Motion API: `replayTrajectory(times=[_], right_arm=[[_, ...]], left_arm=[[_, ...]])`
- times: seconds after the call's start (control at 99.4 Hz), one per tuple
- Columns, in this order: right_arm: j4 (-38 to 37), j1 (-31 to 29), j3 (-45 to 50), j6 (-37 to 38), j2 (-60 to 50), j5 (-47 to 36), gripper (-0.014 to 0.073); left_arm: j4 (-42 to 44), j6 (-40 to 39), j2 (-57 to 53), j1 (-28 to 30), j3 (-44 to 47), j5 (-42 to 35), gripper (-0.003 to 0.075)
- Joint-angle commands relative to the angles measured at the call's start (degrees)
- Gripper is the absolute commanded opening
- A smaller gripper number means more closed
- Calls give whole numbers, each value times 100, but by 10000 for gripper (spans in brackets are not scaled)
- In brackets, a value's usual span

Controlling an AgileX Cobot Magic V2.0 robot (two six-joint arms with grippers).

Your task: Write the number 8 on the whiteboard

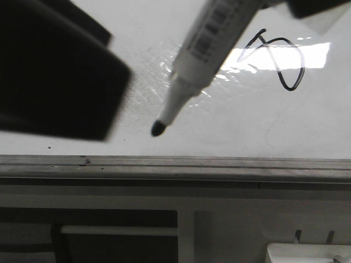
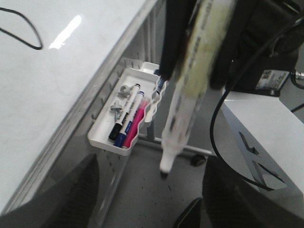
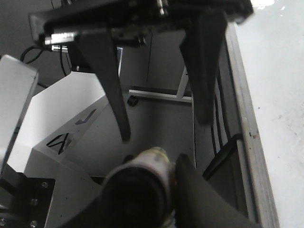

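Observation:
The whiteboard (image 1: 263, 126) fills the upper front view, with its grey edge rail (image 1: 175, 164) below. The number 8 (image 1: 281, 60) is a thin black looping line at the upper right, beside a glare patch. My right gripper (image 3: 152, 190) is shut on a white marker (image 1: 205, 44) with a black tip (image 1: 158, 129). In the left wrist view the marker (image 2: 190, 95) hangs tip down beside the board's edge, off the whiteboard (image 2: 47, 80). My left gripper (image 2: 149, 190) is open and empty below the marker. Its dark finger (image 1: 55, 76) shows at the left.
A white tray (image 2: 102, 137) hangs on the board's frame and holds several markers (image 2: 128, 121), black, blue and pink. Grey floor, a stand leg with a castor (image 2: 197, 160) and a white cabinet (image 2: 266, 128) lie beyond the board's edge.

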Motion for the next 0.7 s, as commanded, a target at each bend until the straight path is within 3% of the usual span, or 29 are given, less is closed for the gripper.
replayTrajectory(times=[0.0, 0.332, 0.433, 0.553, 0.694], right_arm=[[204, 309, -170, 60, 107, -444, -45], [6, 564, -170, 242, 185, -531, -45], [6, 564, -170, 250, 185, -509, -45], [6, 564, -170, 255, 185, -509, -45], [6, 564, -170, 562, 185, -517, -18]], left_arm=[[-110, 105, 421, -228, -437, -221, 439], [-261, 105, 1003, -352, -658, -376, 409], [-261, 105, 1003, -352, -658, -373, 269], [-261, 105, 1003, -352, -658, -373, -8], [-349, 105, 1003, -352, -658, -337, -20]])
